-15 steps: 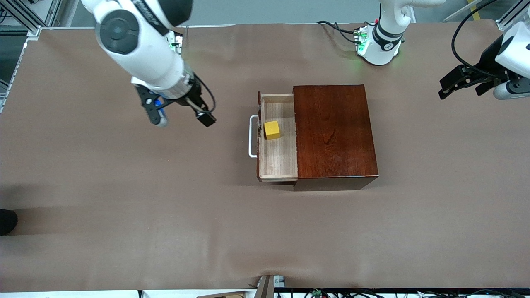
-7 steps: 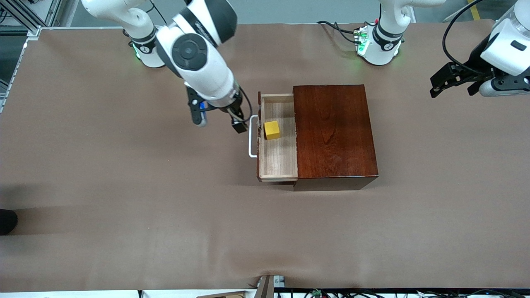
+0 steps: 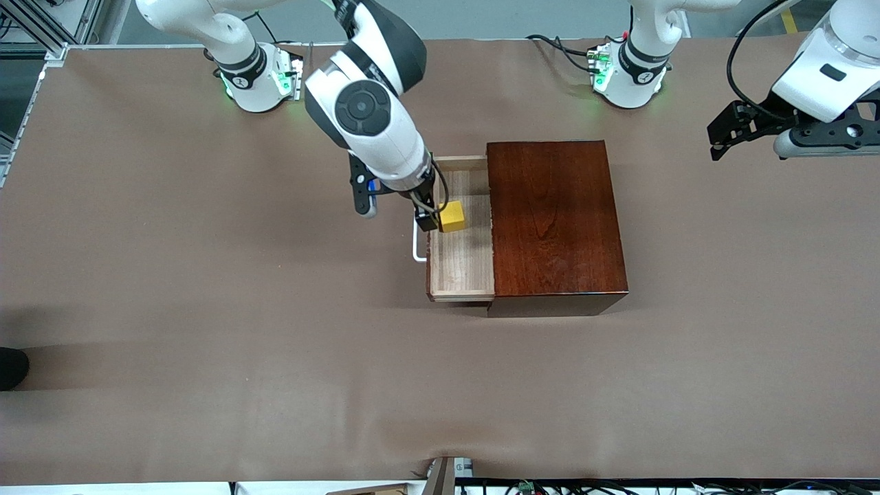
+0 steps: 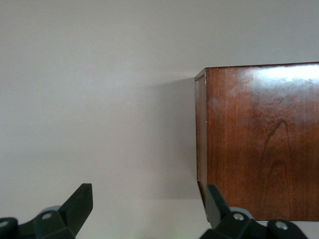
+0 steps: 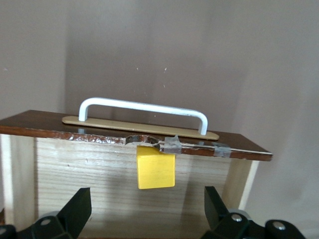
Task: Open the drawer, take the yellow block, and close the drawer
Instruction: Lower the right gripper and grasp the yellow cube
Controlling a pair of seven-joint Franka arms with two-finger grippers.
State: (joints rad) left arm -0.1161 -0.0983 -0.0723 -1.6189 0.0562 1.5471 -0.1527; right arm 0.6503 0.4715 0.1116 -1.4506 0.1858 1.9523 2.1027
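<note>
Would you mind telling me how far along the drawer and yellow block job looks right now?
Done: the drawer is pulled open. In hand: the right gripper, fingers open, hangs over the drawer's handle end beside the yellow block, which lies on the drawer floor ungripped. Left: grasping and lifting the block out, then closing the drawer. The left gripper waits open at its end of the table.

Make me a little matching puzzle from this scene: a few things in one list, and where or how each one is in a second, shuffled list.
Things:
1. drawer
2. yellow block
3. right claw
4. left claw

States:
A. waiting open above bare table at the left arm's end
B. pulled out of the wooden box
C. open, over the drawer's front edge and white handle
D. lying in the drawer, close to its front wall

Pairs: 1-B, 2-D, 3-C, 4-A
</note>
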